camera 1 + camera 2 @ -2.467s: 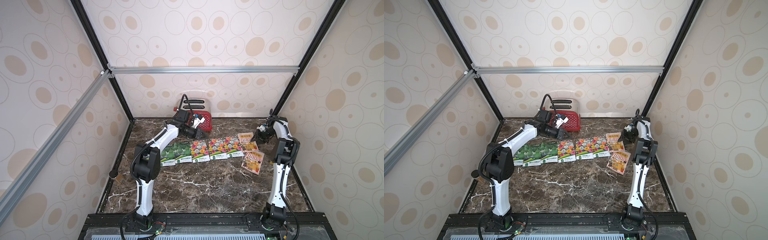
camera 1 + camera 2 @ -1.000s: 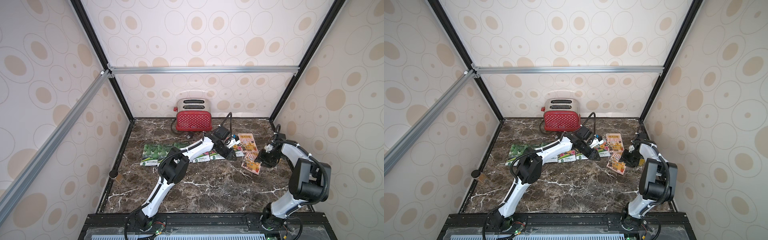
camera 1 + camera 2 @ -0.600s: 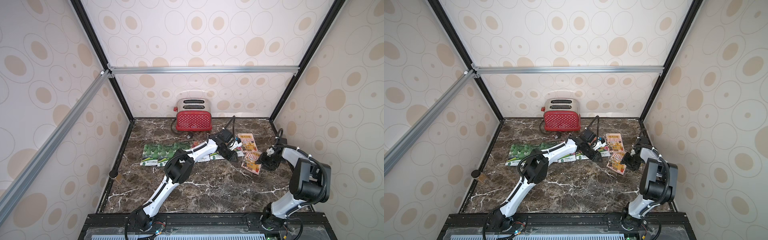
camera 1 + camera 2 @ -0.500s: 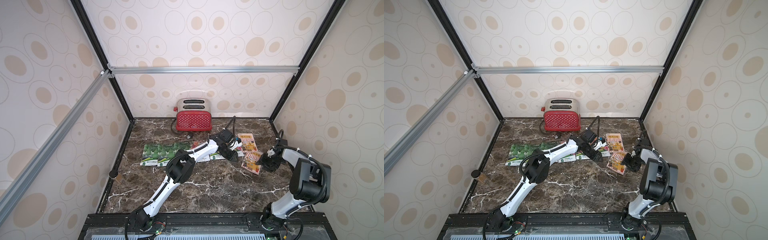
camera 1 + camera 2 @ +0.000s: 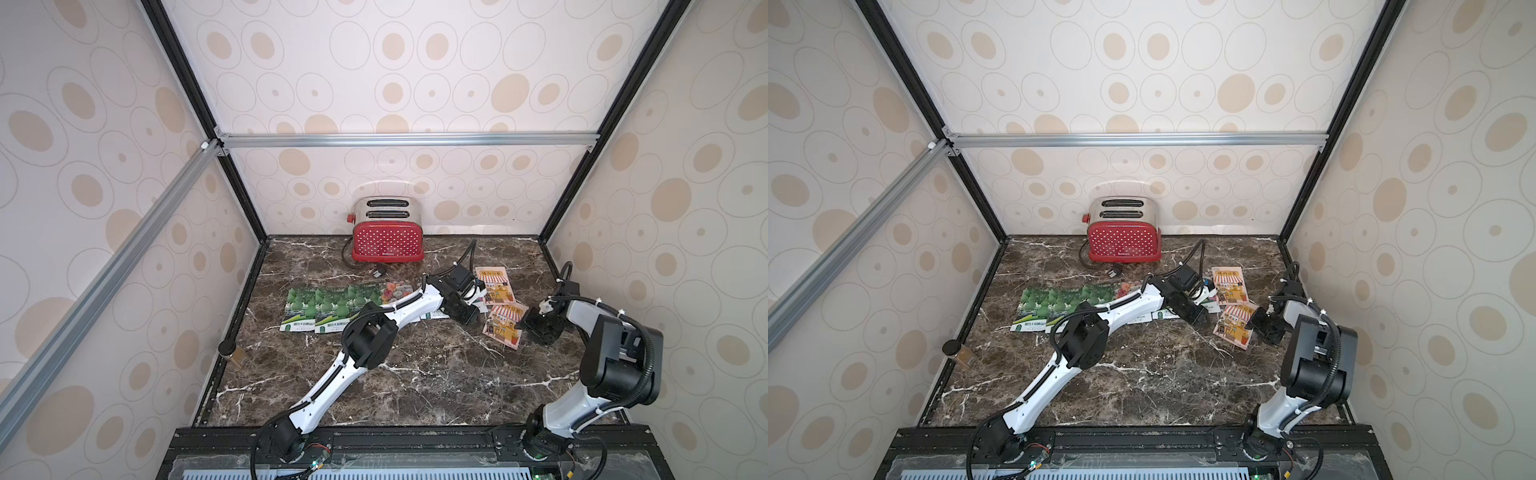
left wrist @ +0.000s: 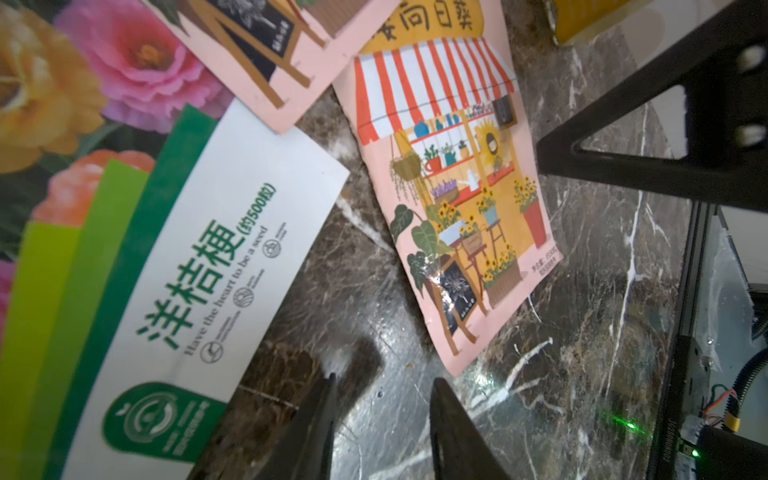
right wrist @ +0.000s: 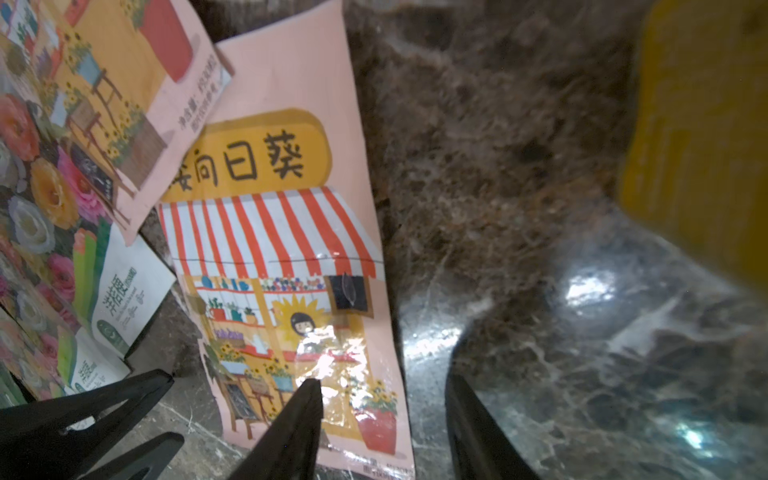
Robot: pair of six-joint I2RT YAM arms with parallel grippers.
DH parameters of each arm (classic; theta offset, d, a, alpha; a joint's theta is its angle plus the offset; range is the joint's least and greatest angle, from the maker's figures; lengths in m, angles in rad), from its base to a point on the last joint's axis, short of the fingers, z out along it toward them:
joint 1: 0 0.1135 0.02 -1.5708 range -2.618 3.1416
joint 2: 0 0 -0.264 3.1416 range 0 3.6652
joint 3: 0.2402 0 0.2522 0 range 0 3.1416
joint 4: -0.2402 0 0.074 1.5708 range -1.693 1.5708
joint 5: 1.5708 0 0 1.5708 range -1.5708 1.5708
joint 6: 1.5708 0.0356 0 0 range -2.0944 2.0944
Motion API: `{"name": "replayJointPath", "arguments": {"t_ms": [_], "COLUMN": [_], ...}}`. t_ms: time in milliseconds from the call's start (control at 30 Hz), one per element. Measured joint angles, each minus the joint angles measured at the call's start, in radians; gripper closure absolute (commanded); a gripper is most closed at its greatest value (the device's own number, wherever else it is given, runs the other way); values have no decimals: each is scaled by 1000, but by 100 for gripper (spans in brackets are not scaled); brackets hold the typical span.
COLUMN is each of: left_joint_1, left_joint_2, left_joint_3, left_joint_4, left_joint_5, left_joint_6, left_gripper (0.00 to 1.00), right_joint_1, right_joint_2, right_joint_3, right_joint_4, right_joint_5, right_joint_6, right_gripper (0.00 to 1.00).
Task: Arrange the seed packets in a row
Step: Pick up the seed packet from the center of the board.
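Left wrist cam gave the clearest look: the left gripper (image 6: pixel 383 379) hung just over the marble tabletop (image 6: pixel 582 291), jaws apart with nothing between them, right beside the white label end of the last flower packet (image 6: pixel 187 270).

The right gripper (image 7: pixel 381 380) was spread too. One finger sat over the bottom edge of the tilted shop packet (image 7: pixel 286 270) and the other was out over bare marble. I couldn't tell if it was actually touching. Nothing was pinched either way.

Progress-wise I'd say most of it was done. In both top views the green gourd packets (image 5: pixel 316 309) lay side by side at the left end of a neat line. The flower packets (image 5: pixel 392 291) carried on from there, though the left arm covered most of them, so I couldn't count them.

The right end was the messy bit. The far shop packet (image 5: pixel 493 284) sat further back than the line, toward the red toaster (image 5: pixel 388 245), and in the wrist view its corner lay over the last flower packet. The tilted shop packet lay skewed just beside it, nearer the front.

So my guess was that squaring up those two was all that was left.
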Motion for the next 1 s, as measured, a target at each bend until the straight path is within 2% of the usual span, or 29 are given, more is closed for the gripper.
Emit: {"name": "replayJointPath", "arguments": {"t_ms": [667,1000], "left_joint_1": [-39,-38], "left_joint_2": [69,134], "left_joint_3": [91,184], "left_joint_4": [76,112], "left_joint_5": [-42,-48], "left_joint_6": [-56,-81], "left_gripper": [57,54], "right_joint_1": [0,0], "right_joint_2": [31,41], "right_joint_3": [11,20], "right_joint_4": [55,58], "right_joint_5": [-50,-52], "right_joint_6": [4,3], "right_gripper": [49,51]}}
